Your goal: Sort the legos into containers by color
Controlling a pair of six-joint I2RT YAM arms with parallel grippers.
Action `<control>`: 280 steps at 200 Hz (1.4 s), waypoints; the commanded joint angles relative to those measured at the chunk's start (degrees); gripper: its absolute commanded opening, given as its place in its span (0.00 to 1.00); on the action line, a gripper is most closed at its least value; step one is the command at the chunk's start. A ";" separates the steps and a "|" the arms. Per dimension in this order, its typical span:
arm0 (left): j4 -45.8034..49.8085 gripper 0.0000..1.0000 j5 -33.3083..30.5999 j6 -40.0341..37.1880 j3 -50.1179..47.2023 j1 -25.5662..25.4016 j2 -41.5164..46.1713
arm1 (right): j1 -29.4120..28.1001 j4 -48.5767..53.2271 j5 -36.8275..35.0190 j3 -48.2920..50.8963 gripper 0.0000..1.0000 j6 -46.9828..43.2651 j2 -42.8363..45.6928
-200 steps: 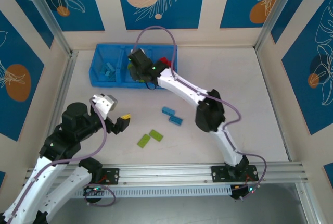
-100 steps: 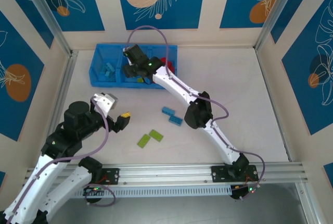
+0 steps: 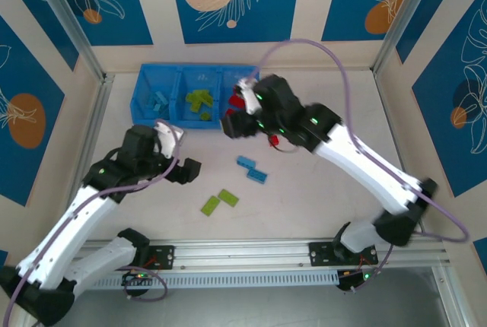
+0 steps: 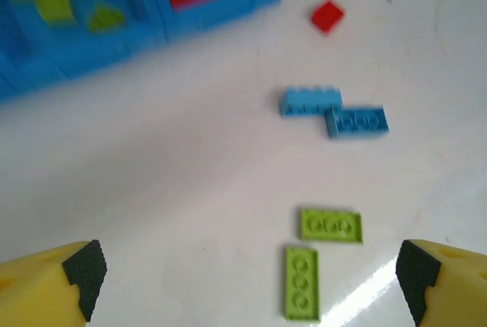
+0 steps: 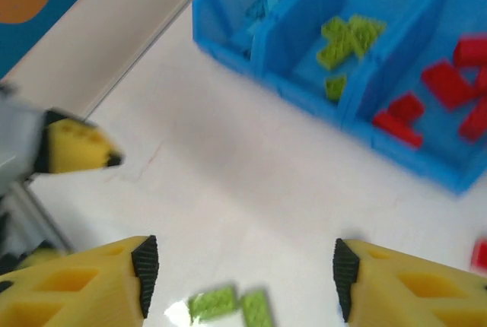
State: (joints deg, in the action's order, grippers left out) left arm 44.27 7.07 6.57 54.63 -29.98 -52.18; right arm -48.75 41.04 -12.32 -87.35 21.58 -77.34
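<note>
Tabletop (image 4: 152,175) bears loose green legos (image 4: 330,226) and blue legos (image 4: 310,102), we see; left claw (image 4: 249,275) spread, empty, near them; right claw (image 5: 240,270) spread, empty, beside tray (image 5: 304,103).

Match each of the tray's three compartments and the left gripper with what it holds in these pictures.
Column one:
1. left compartment
2. middle compartment
3. right compartment
4. left gripper

Column two:
A. red bricks
B. nothing, jaws open
C. light blue bricks
D. lime green bricks

Pairs: 1-C, 2-D, 3-A, 4-B
</note>
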 commanded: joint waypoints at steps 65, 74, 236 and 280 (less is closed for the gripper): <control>-3.26 1.00 -4.92 14.16 -8.21 -16.32 -18.11 | 2.86 -3.95 1.70 27.79 0.89 14.50 24.21; -4.94 0.99 -4.46 14.39 -8.48 -17.05 -20.92 | 2.87 -3.78 2.02 27.29 0.89 14.29 23.55; -8.40 0.25 -13.74 15.98 -9.72 -24.08 -35.99 | 2.92 -1.93 2.35 25.24 0.90 16.38 19.76; -8.07 0.20 -13.35 12.65 -1.63 -17.56 -22.76 | 1.83 -5.11 5.26 24.60 0.90 16.78 19.88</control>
State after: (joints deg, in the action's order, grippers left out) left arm 36.47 -4.73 21.93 46.68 -52.25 -81.80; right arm -46.17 38.15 -9.69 -60.77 37.28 -58.37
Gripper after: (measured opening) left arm 0.303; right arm 0.895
